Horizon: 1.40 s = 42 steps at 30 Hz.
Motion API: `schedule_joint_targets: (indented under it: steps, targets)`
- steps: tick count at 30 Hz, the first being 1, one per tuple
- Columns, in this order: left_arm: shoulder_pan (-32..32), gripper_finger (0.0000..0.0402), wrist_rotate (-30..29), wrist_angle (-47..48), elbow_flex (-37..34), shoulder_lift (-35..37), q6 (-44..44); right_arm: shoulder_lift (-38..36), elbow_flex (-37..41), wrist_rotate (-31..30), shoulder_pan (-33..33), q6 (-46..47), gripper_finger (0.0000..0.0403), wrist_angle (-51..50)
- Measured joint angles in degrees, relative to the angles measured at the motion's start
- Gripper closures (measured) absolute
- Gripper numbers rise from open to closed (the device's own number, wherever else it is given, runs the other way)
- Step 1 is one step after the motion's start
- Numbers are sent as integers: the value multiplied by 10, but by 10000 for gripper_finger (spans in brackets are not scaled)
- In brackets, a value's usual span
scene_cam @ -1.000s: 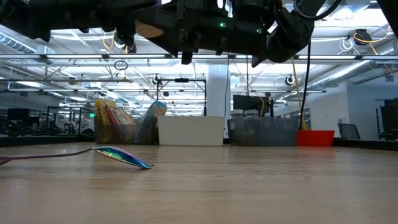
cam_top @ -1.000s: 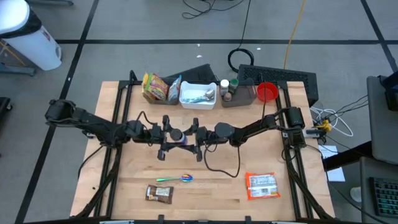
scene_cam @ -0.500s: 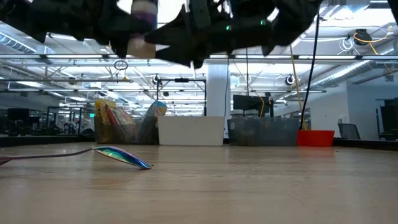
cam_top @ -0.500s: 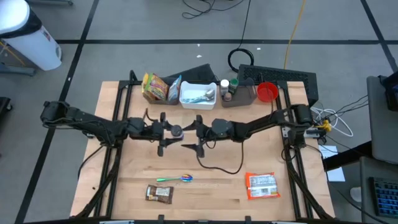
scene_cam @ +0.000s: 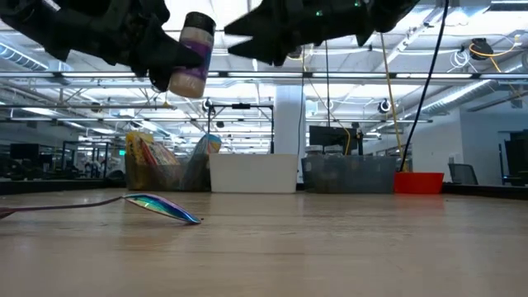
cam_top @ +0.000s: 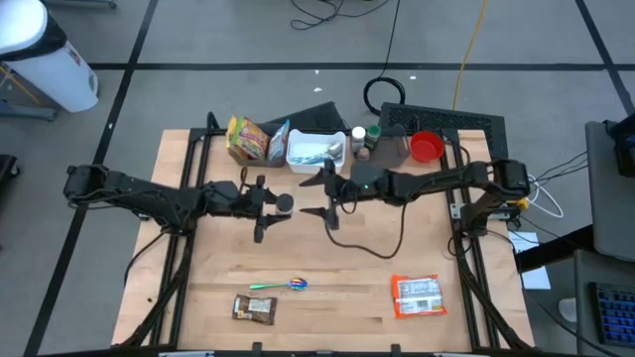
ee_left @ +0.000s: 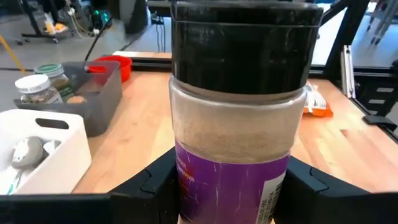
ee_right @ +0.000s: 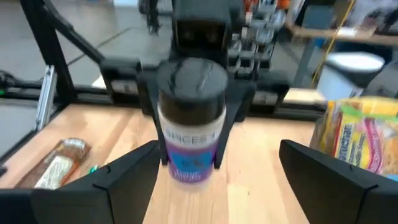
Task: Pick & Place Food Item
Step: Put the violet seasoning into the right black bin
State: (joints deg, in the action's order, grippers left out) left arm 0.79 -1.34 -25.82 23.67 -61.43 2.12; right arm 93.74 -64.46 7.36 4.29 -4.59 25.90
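The left claw (cam_top: 266, 201) pinches the spice jar (cam_top: 284, 202) above the table (cam_top: 357, 288) middle, carrying it. The right claw (cam_top: 325, 195), spread wide, hovers just beside, not touching it.

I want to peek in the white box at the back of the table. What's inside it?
The white plastic bin holds what look like utensils, seen from above. The left wrist view shows grey spoon-like heads and a teal handle; anything beneath is covered.

The spice jar (cam_top: 283, 203) hangs mid-table between the left gripper (cam_top: 268, 206) and right gripper (cam_top: 319, 194); behind it sit 3 bins (cam_top: 316, 152).
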Motion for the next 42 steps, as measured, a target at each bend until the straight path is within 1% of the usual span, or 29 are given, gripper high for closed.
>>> schedule_joint_targets:
  steps: [3,7,12,16,22,25,30,36,39,42]
  targets:
    - [-9,213,2,42,29,-6,-8,11,-30,31,14,6,82,-43]
    - [-16,213,3,122,75,-15,-29,28,-56,61,21,2,83,-56]
    - [-19,213,-2,165,107,-36,-40,24,-64,66,24,-3,83,-48]
    - [-28,213,1,179,132,-67,-42,27,-63,64,24,0,83,-57]
    - [-37,213,25,175,168,-120,-52,26,-63,64,24,5,83,-75]
    - [-37,213,29,180,175,-134,-61,26,-63,64,24,5,83,-85]
    - [-37,213,28,183,177,-136,-61,26,-63,63,25,5,83,-118]
    - [-37,213,28,185,177,-136,-61,26,-63,61,25,0,84,-125]
    - [-37,213,28,185,177,-136,-61,26,-63,61,25,-1,94,-125]
    - [-38,213,28,186,177,-136,-61,26,-63,62,26,-2,116,-125]
